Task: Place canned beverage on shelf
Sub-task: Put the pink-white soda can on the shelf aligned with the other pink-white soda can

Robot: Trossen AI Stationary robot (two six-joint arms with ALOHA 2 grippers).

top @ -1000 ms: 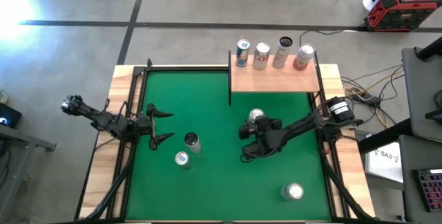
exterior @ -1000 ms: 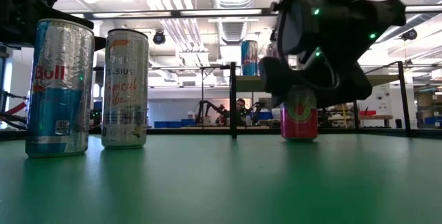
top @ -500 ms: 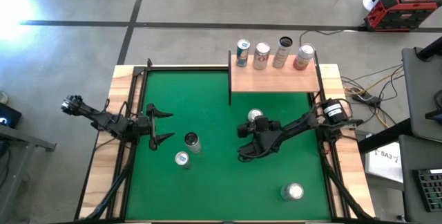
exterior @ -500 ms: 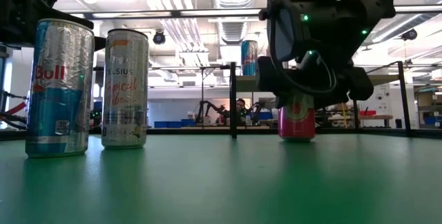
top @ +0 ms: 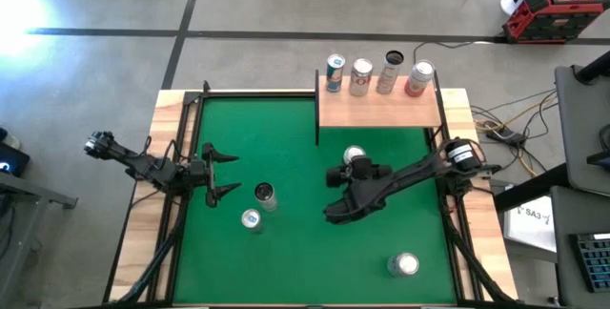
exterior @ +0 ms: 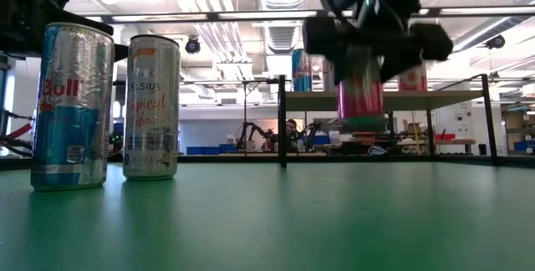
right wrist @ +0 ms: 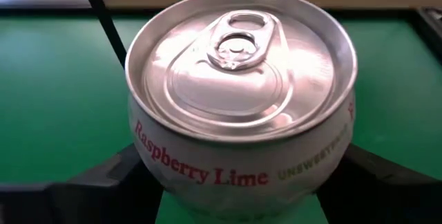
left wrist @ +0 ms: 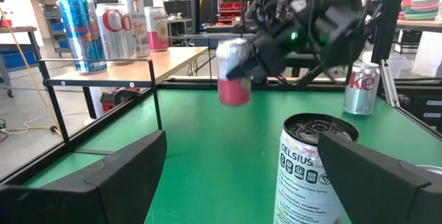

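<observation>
High: right gripper (top: 354,164) sits mid-table just in front of the shelf (top: 379,107), fingers clamped on the pink can (top: 355,157); only its silver top shows. Shelf is at the table's (top: 295,252) far edge with four cans (top: 376,74) in a row along its back. Left gripper (top: 225,172) waits near the left side, fingers spread wide, gripping nothing. Celsius can (top: 264,194) stands just beside it, Red Bull can (top: 250,219) a little nearer the front. Diet Coke can (top: 403,265) stands alone at front right, well apart from the rest.

Low: pink can (exterior: 361,91) hangs upright in the right gripper (exterior: 368,41), clear of the felt, its base below the shelf board (exterior: 380,96). Red Bull (exterior: 72,106) and Celsius (exterior: 150,106) stand at left, close to the camera.

Left wrist: own fingers (left wrist: 97,182) wide apart, Celsius can (left wrist: 314,165) standing ahead between them, untouched. Beyond it, right gripper (left wrist: 273,48) holds the pink can (left wrist: 233,72) off the table. Diet Coke (left wrist: 362,88) is behind, shelf (left wrist: 131,68) off to the side with cans (left wrist: 103,30) on it.

Right wrist: pink can (right wrist: 242,106) fills the frame, "Raspberry Lime" on its side, pull tab intact, one finger (right wrist: 103,182) pressed to each flank.
</observation>
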